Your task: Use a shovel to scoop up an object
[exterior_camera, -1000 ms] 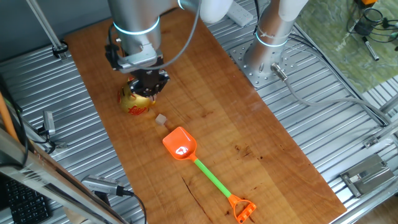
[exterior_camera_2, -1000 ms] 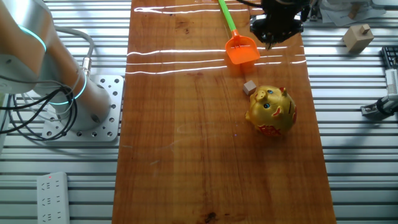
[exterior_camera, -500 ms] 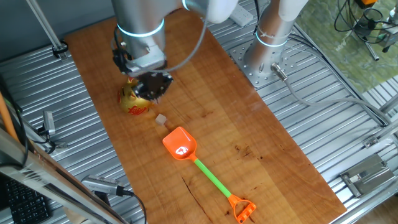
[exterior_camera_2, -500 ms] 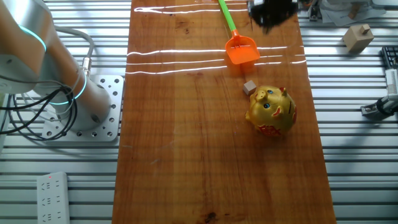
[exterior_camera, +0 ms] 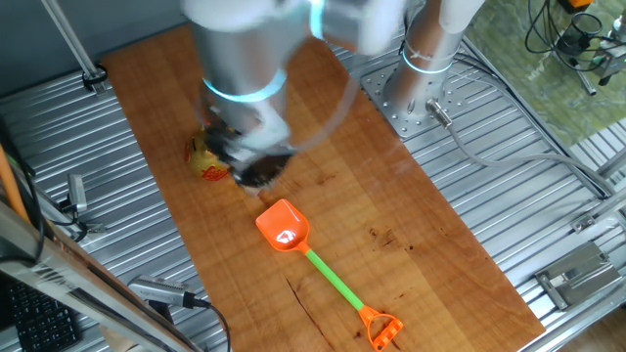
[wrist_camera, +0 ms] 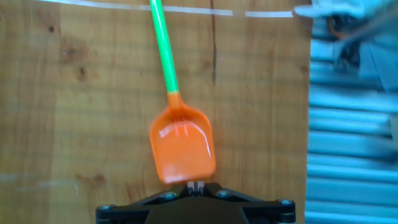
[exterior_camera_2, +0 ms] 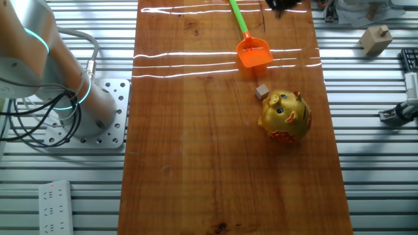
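The shovel (exterior_camera: pixel 315 259), with orange scoop blade, thin green shaft and orange loop end, lies flat on the bench (exterior_camera_2: pixel 196 143); the blurred tool (exterior_camera: pixel 256 171) is closed.

On the wooden table (exterior_camera_2: pixel 196 150) in front of me stands a golden figurine (exterior_camera_2: pixel 285 116) with a red base, upright, near the board's edge. Beyond that edge, on the ribbed metal surface (exterior_camera_2: pixel 372 130), a pale wooden block (exterior_camera_2: pixel 374 39) sits well apart. On the opposite side lie a white power strip (exterior_camera_2: pixel 55 201) and a square metal mounting plate (exterior_camera_2: pixel 98 117).
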You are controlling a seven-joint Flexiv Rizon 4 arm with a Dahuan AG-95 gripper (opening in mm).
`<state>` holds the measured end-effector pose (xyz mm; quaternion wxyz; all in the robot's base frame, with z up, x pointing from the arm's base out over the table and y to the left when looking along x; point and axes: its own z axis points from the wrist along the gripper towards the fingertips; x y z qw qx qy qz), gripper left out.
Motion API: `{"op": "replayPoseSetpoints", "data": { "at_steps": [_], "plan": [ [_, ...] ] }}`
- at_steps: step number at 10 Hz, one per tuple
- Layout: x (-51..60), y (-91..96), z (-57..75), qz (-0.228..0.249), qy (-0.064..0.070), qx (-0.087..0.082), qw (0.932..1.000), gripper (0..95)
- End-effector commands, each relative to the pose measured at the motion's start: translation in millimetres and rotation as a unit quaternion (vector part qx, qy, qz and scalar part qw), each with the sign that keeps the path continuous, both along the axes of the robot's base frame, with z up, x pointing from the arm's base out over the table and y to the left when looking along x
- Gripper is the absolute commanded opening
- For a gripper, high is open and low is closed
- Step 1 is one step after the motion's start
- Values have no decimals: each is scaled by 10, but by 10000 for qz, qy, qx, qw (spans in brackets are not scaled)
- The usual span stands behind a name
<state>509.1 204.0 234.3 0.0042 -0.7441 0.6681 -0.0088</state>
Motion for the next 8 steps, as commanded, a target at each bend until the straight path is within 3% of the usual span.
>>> {"op": "replayPoseSetpoints", "data": {
  "at_steps": [1,4,6,8],
  "plan": [
    [-123,245,-82,-29,-48,-98,9999,0],
    [-350,576,-451,-27,-33,-81,10000,0],
    [-511,834,-700,-73,-120,-106,9998,0],
    [-549,941,-901,-29,-139,-89,9999,0]
  ]
}}
